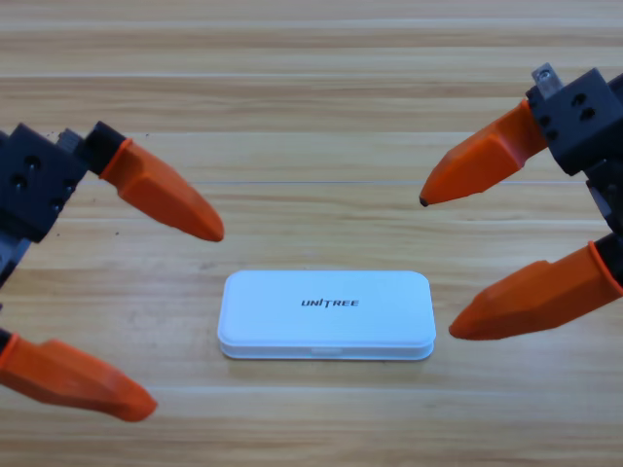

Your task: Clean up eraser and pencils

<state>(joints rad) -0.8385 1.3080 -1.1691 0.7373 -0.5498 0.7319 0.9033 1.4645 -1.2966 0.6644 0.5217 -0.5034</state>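
A white case (326,314) with the word UNITREE on its lid lies shut in the lower middle of the table. The eraser and the pencils are out of view. My left gripper (183,319) stands open at the left edge, its orange jaws spread wide, nothing between them. At the right edge my right gripper (438,265) is open too, with its two orange jaws apart and empty. Both grippers flank the case without touching it.
The wooden table (311,97) runs across the whole view behind and around the case.
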